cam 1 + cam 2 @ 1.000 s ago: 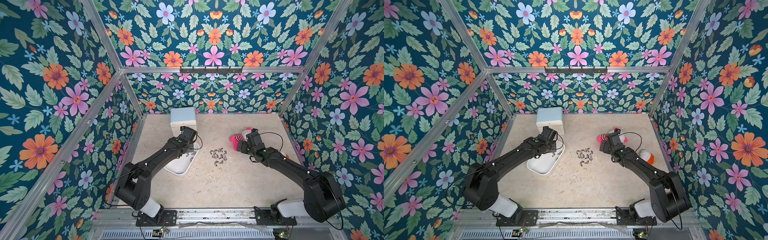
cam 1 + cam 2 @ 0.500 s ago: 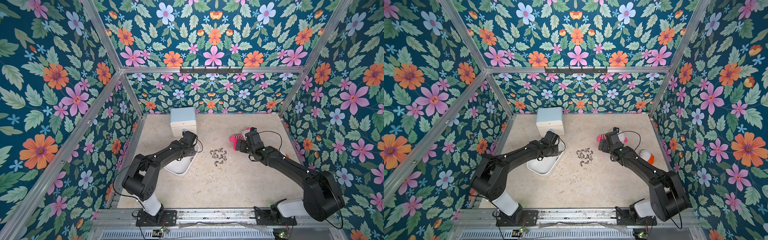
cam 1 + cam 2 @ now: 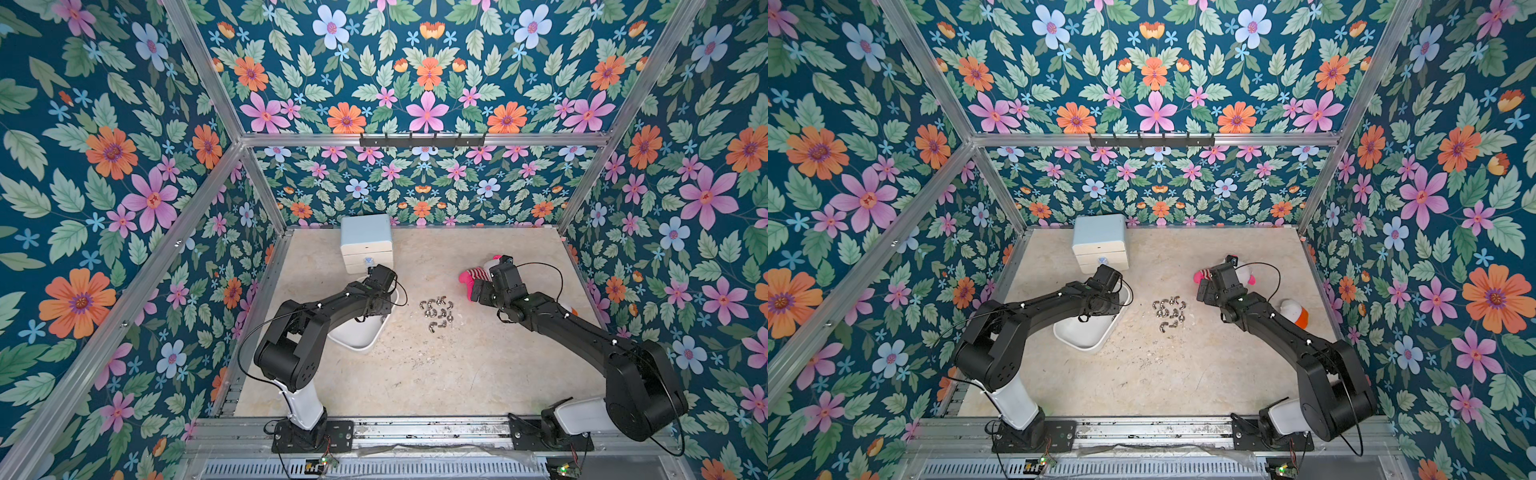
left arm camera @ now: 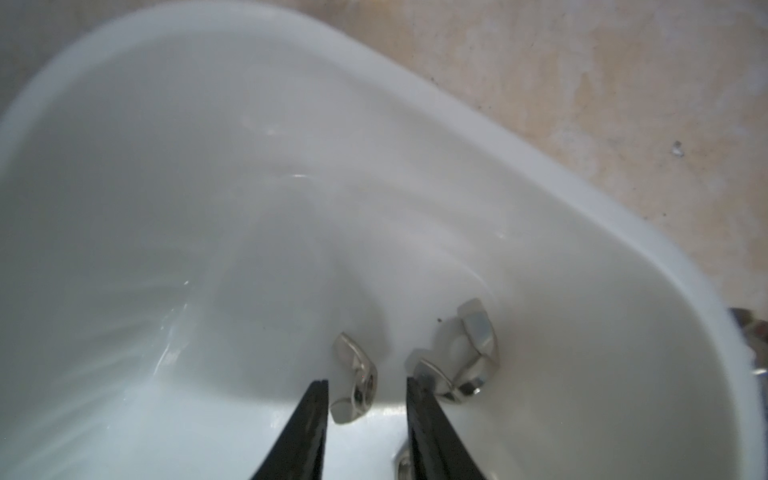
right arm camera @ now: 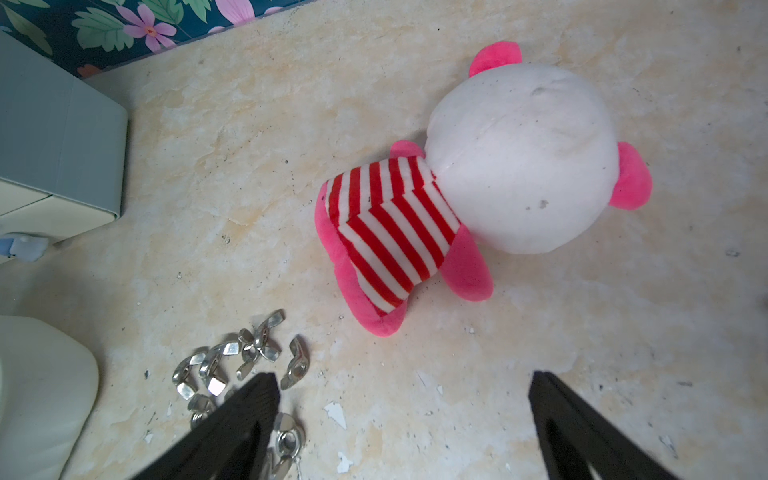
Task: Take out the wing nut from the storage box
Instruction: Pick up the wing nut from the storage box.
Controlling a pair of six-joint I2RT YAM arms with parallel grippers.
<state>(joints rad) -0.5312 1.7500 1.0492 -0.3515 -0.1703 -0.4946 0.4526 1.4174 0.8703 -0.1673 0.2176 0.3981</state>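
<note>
at least three wing nuts (image 4: 353, 386) lie in the one storage box (image 4: 124, 187).

One storage box (image 3: 361, 338), one drawer chest (image 3: 365, 239), one plush toy (image 5: 519, 166), about ten wing nuts (image 5: 262, 343) outside (three visible inside)

No legible text, labels, brands or numbers anywhere. Only candidate is a small dark mark on the front of the pale-blue-topped white mini chest of drawers (image 3: 366, 242), far left in the scene, and it's too small to read.
</note>
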